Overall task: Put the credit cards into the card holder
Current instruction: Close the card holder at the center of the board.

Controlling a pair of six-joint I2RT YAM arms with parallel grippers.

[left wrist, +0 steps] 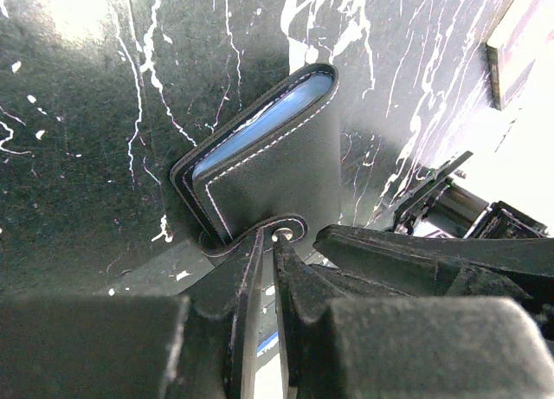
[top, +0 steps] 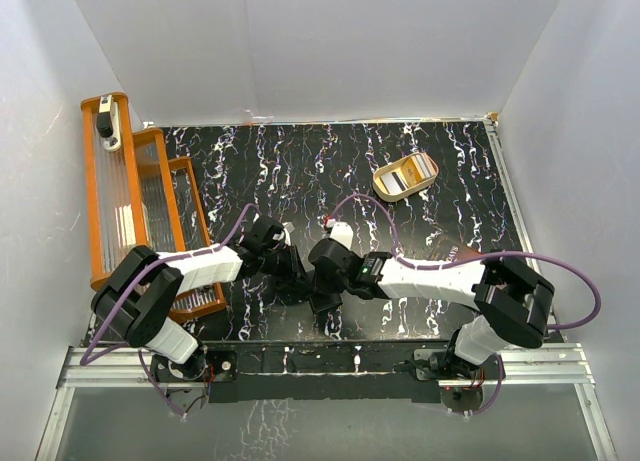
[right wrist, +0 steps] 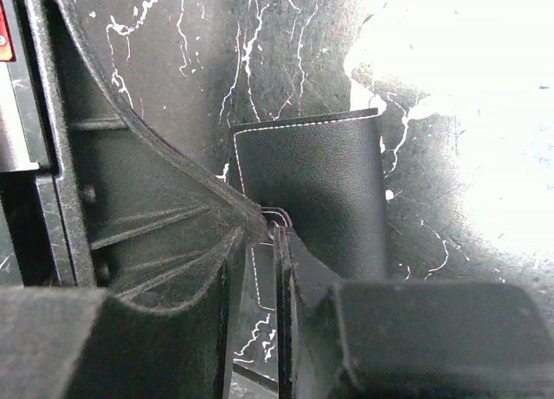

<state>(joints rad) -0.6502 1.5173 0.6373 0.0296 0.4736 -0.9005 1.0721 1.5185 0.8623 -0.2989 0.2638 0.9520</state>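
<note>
Left end effector [left wrist: 267, 243] pinches a flap of the card holder [left wrist: 277, 170], propped on the bench [left wrist: 86, 113] (blue card [left wrist: 260, 126] inside); right end effector [right wrist: 260, 243], barely parted at the same flap, perhaps grips. Uneven pulling could spill the card.

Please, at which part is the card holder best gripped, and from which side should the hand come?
Probably the thin stitched edge of one leaf, coming low from the left, one finger on each face. The card holder seems to stand on edge, folded in a V, so its broad faces look too wide to span. The left hand pinches it at the closing flap.
</note>
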